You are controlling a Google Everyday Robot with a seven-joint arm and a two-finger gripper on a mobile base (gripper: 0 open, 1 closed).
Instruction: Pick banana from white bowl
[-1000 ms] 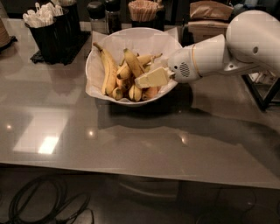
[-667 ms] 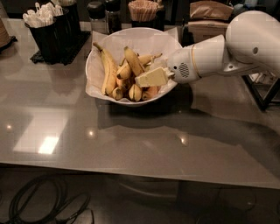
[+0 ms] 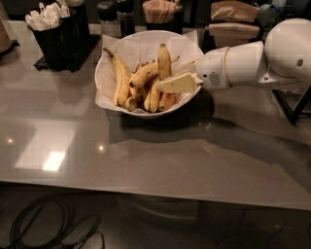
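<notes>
Claw (image 3: 177, 83) edged right over white bowl (image 3: 101, 81), grip unclear, banana (image 3: 164, 63) pointing lengthwise toward far rim

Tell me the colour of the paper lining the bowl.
White, crinkled paper, clear in the camera view; the gripper sits over the white bowl.

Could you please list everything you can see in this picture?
Speckled yellow bananas: at least five, yellow, piled in the bowl.
Wide round white bowl: one, white, paper-lined, table back centre.
Black caddy of white items: one, back left.
Dark shakers: two, back centre.
Tan stick bundle: one, back.
Brown paper stack: one, back right.
Glossy grey table: one, across view.
Black cables: floor, lower left.
White robot arm: one, from the right.
Tool: one, cream, over the bowl's right side at the bananas.
</notes>
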